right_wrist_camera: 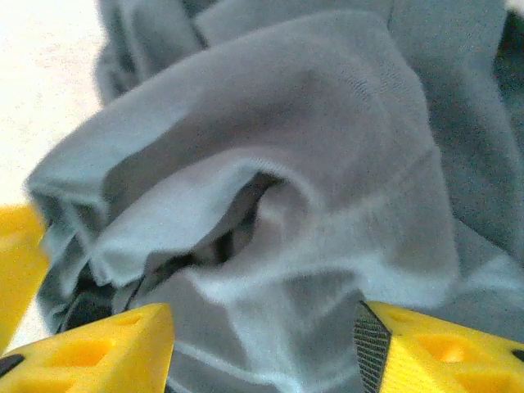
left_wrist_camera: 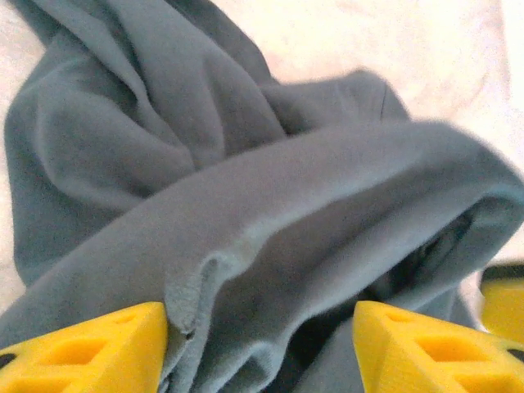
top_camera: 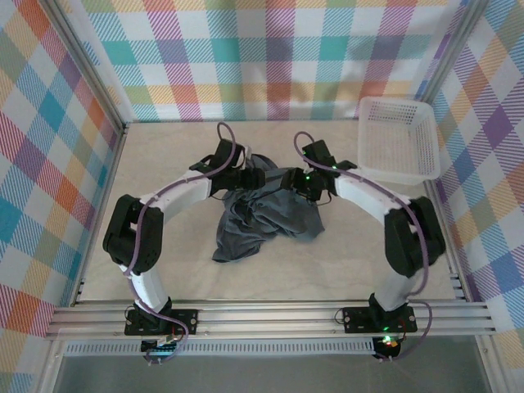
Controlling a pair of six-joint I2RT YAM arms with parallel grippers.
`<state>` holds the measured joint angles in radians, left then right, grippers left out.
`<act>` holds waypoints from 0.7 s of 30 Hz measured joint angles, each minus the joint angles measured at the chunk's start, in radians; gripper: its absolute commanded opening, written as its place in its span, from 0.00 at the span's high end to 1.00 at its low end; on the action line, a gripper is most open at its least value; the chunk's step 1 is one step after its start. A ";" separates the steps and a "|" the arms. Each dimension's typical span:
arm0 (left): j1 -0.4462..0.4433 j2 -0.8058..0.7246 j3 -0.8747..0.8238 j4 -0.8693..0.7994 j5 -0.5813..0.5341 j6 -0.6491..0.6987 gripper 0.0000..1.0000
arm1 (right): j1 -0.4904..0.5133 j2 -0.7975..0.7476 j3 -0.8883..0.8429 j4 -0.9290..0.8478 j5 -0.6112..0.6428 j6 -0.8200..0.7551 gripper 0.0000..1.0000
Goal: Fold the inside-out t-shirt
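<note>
The beige desk (top_camera: 164,270) carries the dark slate-grey t-shirt (top_camera: 262,217), crumpled at its middle, with a white plastic basket (top_camera: 399,139) at far right. The left pincer (left_wrist_camera: 260,323) and right pincer (right_wrist_camera: 266,327) both stand spread, shirt folds bunched between their yellow fingers (left_wrist_camera: 90,344).

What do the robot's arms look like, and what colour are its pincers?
The left arm and right arm are smooth white tubes with chunky black joints. A thin purple cable loops along each. The left pincer and right pincer have bright yellow wedge-shaped fingers with hollow cut-outs.
</note>
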<state>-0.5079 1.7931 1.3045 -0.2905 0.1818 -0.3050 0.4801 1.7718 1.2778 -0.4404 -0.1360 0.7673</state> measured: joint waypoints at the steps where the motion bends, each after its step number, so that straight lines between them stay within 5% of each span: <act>1: -0.013 0.007 0.008 -0.016 -0.011 0.023 0.31 | 0.005 0.032 0.012 -0.011 -0.001 0.018 0.42; 5: -0.053 0.090 0.089 -0.059 -0.041 0.114 0.31 | 0.011 0.130 0.028 -0.074 -0.008 0.044 0.84; 7: -0.061 0.135 0.126 -0.074 -0.041 0.145 0.35 | 0.011 0.131 0.027 -0.095 -0.008 0.038 0.95; 10: -0.059 0.200 0.180 -0.104 -0.025 0.187 0.50 | 0.011 0.105 0.027 -0.104 -0.006 0.015 0.99; 14: -0.056 0.267 0.231 -0.137 0.013 0.217 1.00 | 0.010 0.048 0.026 -0.124 -0.006 -0.051 1.00; 19: -0.038 0.268 0.231 -0.158 0.087 0.172 1.00 | 0.011 -0.075 -0.084 -0.079 0.029 -0.145 1.00; 21: -0.007 0.235 0.226 -0.149 0.172 0.107 1.00 | 0.011 -0.181 -0.242 -0.080 0.043 -0.188 0.84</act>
<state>-0.5152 2.0277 1.5307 -0.4397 0.3534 -0.1978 0.4908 1.5906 1.0359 -0.5205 -0.0933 0.5793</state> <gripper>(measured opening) 0.062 0.058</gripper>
